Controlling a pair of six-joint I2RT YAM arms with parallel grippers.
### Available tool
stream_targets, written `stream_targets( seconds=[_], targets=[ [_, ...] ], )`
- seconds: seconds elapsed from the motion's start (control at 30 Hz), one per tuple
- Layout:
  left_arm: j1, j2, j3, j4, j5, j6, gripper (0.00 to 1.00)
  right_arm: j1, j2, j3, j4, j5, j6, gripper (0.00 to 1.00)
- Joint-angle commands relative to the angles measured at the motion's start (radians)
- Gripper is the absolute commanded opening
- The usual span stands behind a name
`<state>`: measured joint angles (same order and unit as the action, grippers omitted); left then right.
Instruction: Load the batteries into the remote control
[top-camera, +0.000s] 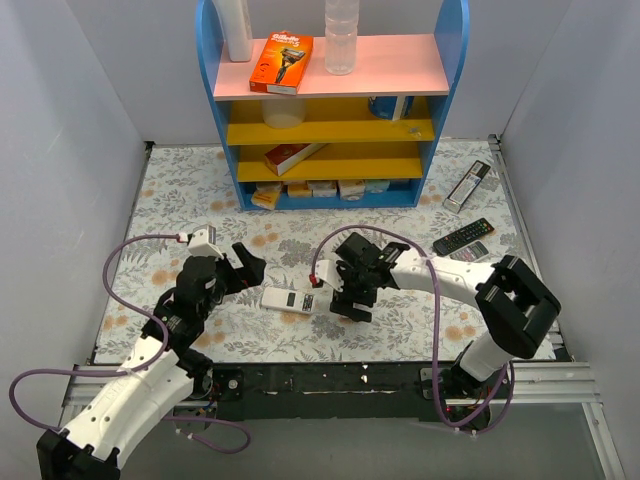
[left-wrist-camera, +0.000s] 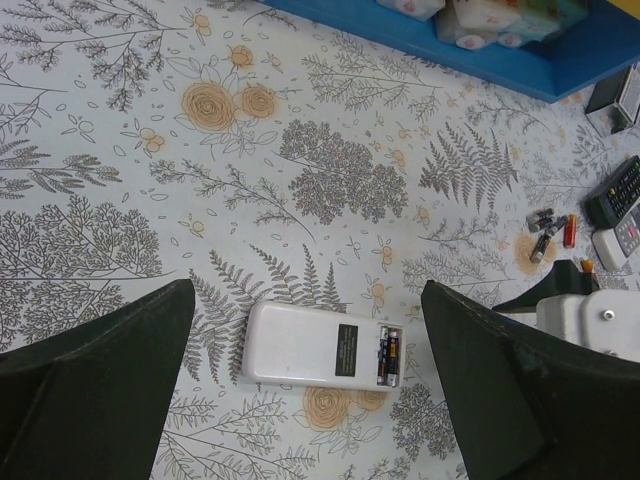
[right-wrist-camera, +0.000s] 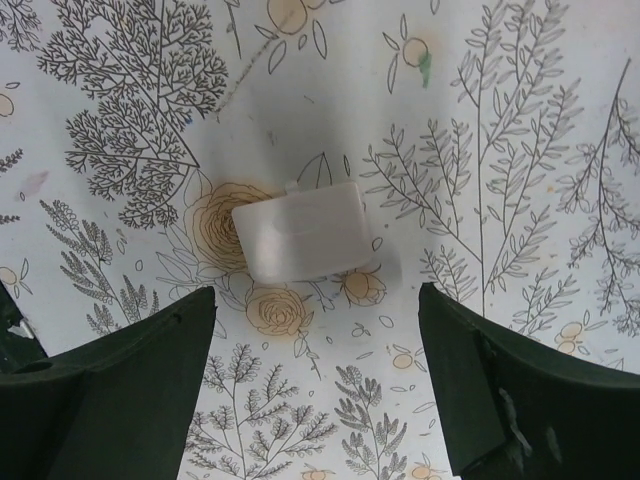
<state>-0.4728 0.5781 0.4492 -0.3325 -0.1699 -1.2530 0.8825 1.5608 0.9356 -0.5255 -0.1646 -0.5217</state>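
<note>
My left gripper (left-wrist-camera: 307, 290) hung with its dark fingers (left-wrist-camera: 100, 380) spread wide and nothing between them. It was poised over the small white rectangular remote control (left-wrist-camera: 300, 345), which lay face down with its plain back up, near the front middle of the floral-patterned counter (top-camera: 200, 190). The end of the remote nearer my right arm showed an open bay with dark batteries (left-wrist-camera: 388, 358) lying side by side in it. My right gripper (right-wrist-camera: 315, 292) likewise stood with its fingers well apart, gripping nothing. Just ahead of its fingertips a small white rectangular plastic lid (right-wrist-camera: 305, 243) rested flat on the counter, clear of both fingers. Seen from above, the two grippers faced each other across the remote, the left one on its left and the right one just beside its right end. Farther out, a few loose slim batteries with red ends (left-wrist-camera: 545, 235) lay in a small cluster on the counter beyond the right gripper's white body. Past them sat a long black remote (top-camera: 463, 237), and a silver remote (top-camera: 467, 186) lay farther back. At the far edge stood a blue-sided shelf unit (top-camera: 455, 60) with pink and yellow boards. An orange razor box (top-camera: 282, 62) and a clear plastic bottle (top-camera: 340, 35) stood on its top board.
</note>
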Motion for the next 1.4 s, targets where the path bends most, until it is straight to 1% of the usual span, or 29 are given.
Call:
stream_targets(
  seconds=[0.0, 0.13, 0.47, 0.57, 0.6, 0.67, 0.7, 0.77, 0.9, 1.07, 1.2, 1.33, 1.37],
  targets=[
    [0.007, -0.029, -0.015, 0.004, -0.051, 0.017, 0.98, 0.036, 0.045, 0.055, 0.016, 0.056, -0.055, 0.88],
    [0.005, -0.031, -0.017, 0.006, -0.054, 0.018, 0.98, 0.052, 0.071, 0.065, 0.021, 0.069, -0.061, 0.86],
    [0.005, 0.005, -0.015, 0.013, -0.040, 0.020, 0.98, 0.073, 0.116, 0.071, 0.022, 0.045, -0.058, 0.83],
    [0.005, 0.014, -0.015, 0.015, -0.034, 0.020, 0.98, 0.073, 0.130, 0.074, 0.018, 0.031, -0.055, 0.79],
    [0.006, 0.017, -0.017, 0.015, -0.033, 0.020, 0.98, 0.073, 0.142, 0.077, 0.013, 0.031, -0.051, 0.77],
    [0.005, 0.023, -0.018, 0.015, -0.028, 0.015, 0.98, 0.073, 0.151, 0.081, 0.002, 0.030, -0.044, 0.75],
    [0.006, 0.028, -0.020, 0.015, -0.023, 0.015, 0.98, 0.073, 0.156, 0.081, -0.002, 0.028, -0.040, 0.71],
    [0.005, 0.040, -0.017, 0.015, -0.017, 0.015, 0.98, 0.073, 0.159, 0.080, -0.004, 0.023, -0.037, 0.67],
    [0.005, 0.054, -0.017, 0.016, -0.010, 0.014, 0.98, 0.073, 0.168, 0.078, -0.013, 0.019, -0.023, 0.51],
    [0.007, 0.078, -0.017, 0.018, 0.003, 0.013, 0.98, 0.073, 0.170, 0.081, -0.033, 0.016, 0.011, 0.44],
    [0.005, 0.103, -0.017, 0.020, 0.013, 0.003, 0.98, 0.073, 0.137, 0.075, 0.010, -0.016, 0.063, 0.37],
    [0.005, 0.140, -0.030, 0.038, 0.032, -0.046, 0.98, 0.073, 0.107, 0.071, 0.056, -0.026, 0.114, 0.30],
    [0.006, 0.149, -0.036, 0.041, 0.039, -0.057, 0.98, 0.073, 0.102, 0.071, 0.062, -0.026, 0.123, 0.29]
  ],
)
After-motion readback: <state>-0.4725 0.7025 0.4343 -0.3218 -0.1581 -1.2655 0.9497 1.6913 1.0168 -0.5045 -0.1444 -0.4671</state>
